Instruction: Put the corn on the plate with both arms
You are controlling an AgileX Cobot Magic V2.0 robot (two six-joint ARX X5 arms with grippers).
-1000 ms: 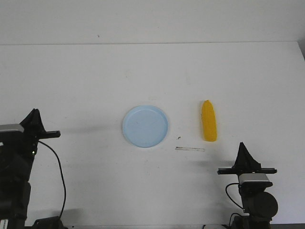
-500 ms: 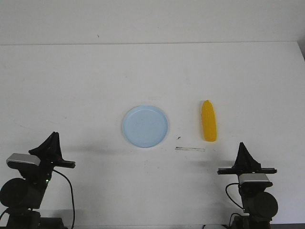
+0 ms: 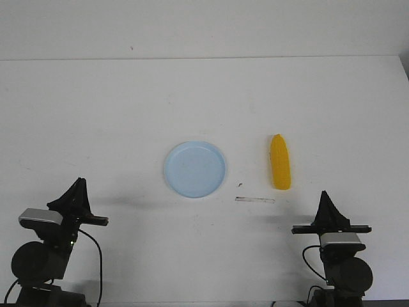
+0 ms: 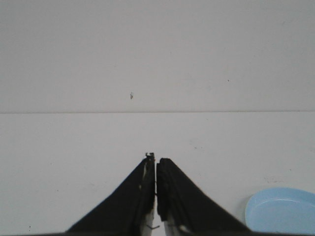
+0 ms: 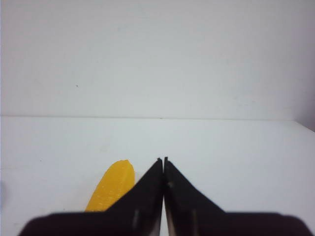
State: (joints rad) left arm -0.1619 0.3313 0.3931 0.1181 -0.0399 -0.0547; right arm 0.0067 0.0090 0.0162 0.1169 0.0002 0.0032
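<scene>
Corn (image 3: 280, 170) flat on tabletop (image 3: 204, 102), lengthwise front-to-back, tapered tip pointing away from robot, right of plate (image 3: 195, 169) and clearly apart from it. Nothing on plate. Not yet touched by either arm.

Step, by judgement: pre-grasp, start of task. Nothing picked up so far.

Right fingers (image 3: 325, 195) nearest, parked just in front of corn and slightly right of it, pressed together with only a hairline seam in right wrist view (image 5: 163, 160), holding nothing. Corn (image 5: 112, 189) visible there just beside the tips, off to 1 side.

Left fingers (image 3: 80, 183) near front-left, well apart from corn, also pinched closed and empty in left wrist view (image 4: 155, 156); plate rim (image 4: 283, 209) peeking in at corner.

Next move likely calls for: spreading right fingers, shifting forward and a bit left over cob, closing across its narrow width, then carrying left to plate. Left arm role unclear yet, maybe steadying plate.

Thin pale strip (image 3: 255, 200) and small dark speck (image 3: 239, 185) between plate and corn, low, unlikely to snag.

Plenty of open tabletop all round; right table edge (image 3: 404, 70) well clear of corn.
</scene>
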